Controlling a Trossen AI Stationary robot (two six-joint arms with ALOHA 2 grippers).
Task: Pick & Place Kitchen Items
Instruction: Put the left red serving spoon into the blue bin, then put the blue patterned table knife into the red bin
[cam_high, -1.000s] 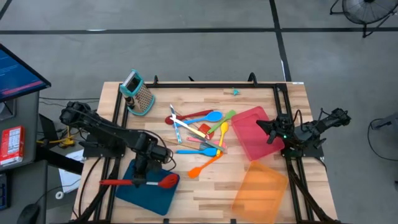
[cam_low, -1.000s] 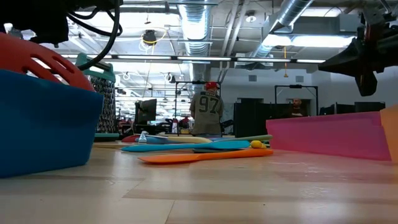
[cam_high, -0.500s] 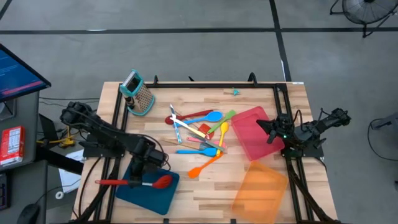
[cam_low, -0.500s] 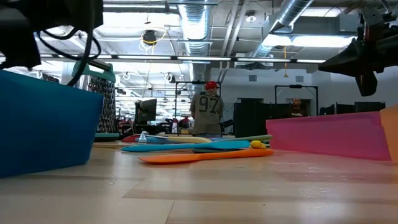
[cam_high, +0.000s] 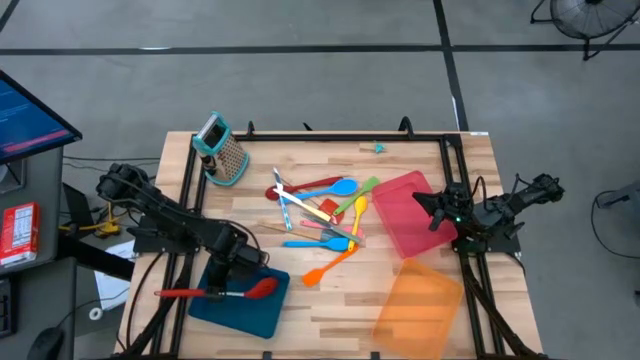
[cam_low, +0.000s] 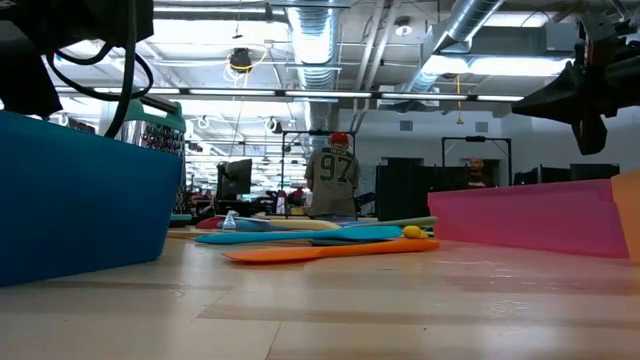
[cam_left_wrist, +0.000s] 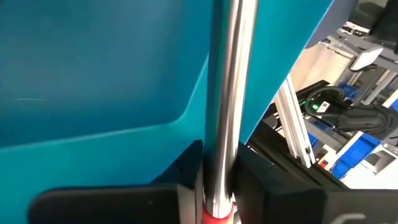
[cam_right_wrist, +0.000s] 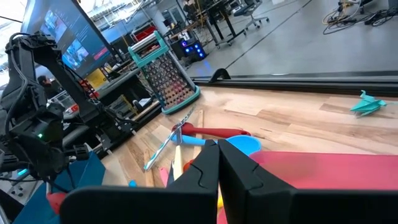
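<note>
Over the blue tray (cam_high: 240, 310) my left gripper (cam_high: 222, 291) clamps the red spoon (cam_high: 262, 288), its bowl down inside, so one item is nearly placed; the pile (cam_high: 325, 215) waits mid-table, right gripper (cam_high: 425, 205) closed, empty.

Our left arm reaches in from table's left edge, elbow bent, wrist angled down; left gripper (cam_high: 222, 291) low, fingers (cam_left_wrist: 186, 180) pinched close on either side of a thin shaft. Our right arm waits folded at table's right edge, right gripper (cam_high: 420, 202) pointing inward, raised, fingers (cam_right_wrist: 205, 171) pressed together, holding nothing
</note>
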